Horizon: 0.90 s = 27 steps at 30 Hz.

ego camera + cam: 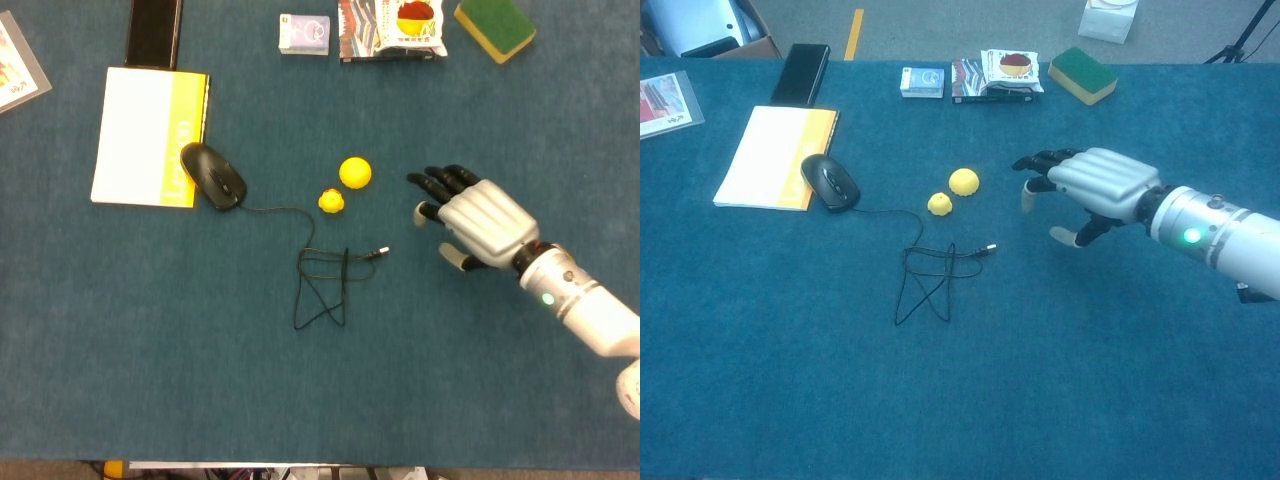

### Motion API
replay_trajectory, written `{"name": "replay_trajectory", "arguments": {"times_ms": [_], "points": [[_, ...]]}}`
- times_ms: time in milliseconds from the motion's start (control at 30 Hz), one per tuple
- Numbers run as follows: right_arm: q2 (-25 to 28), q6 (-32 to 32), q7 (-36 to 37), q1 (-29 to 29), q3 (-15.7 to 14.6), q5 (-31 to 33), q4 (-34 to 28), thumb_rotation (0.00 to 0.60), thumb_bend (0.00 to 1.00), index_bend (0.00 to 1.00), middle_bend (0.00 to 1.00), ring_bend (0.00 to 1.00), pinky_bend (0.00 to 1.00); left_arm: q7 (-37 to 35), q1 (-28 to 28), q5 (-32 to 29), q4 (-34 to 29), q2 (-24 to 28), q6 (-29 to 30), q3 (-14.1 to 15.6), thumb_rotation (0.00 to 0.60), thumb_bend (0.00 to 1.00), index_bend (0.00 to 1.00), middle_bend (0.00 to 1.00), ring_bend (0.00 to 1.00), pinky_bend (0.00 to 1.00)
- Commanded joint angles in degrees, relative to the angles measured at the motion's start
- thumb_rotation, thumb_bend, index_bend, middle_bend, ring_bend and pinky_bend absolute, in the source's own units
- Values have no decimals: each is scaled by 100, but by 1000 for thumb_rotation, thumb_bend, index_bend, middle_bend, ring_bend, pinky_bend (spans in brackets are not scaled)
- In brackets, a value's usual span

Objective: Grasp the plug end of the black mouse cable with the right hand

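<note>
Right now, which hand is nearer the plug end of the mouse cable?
Right. The right hand hovers open just right of the plug end, not touching it. The left hand is not in view.

The right hand (475, 222) is held above the counter (150, 350), right of centre, with its silver back plate facing up. The fingers (440, 183) are dark, extended and spread apart, directed toward the far-left of the counter. The thumb (455, 259) projects separately toward the near edge. Nothing is held in the hand, and it touches nothing. In the chest view the right hand (1090, 185) sits clear of the surface, palm down. The forearm runs from the wrist toward the near right corner; a green indicator light is lit on the wrist segment (548, 298). The left hand appears in neither view.
</note>
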Motion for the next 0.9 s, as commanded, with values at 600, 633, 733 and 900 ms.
{"name": "replay_trajectory", "arguments": {"times_ms": [600, 633, 733, 900], "points": [[-644, -339, 371, 498, -100, 42, 641, 600, 362, 354, 66, 0, 109, -38, 134, -47, -36, 62, 176, -55, 600, 192, 378, 309, 183, 306], [-680, -358, 398, 519, -102, 43, 681, 600, 361, 353, 66, 0, 109, -35, 147, -49, -44, 71, 191, -54, 600, 192, 378, 309, 183, 306], [-804, -424, 499, 586, -112, 37, 819, 600, 357, 334, 64, 0, 109, -38, 186, -59, -62, 90, 239, -61, 600, 192, 378, 309, 183, 306], [-1028, -506, 675, 693, -125, -18, 1080, 600, 354, 319, 62, 0, 109, -66, 249, -76, -72, 120, 290, -59, 600, 191, 379, 309, 183, 306]]}}
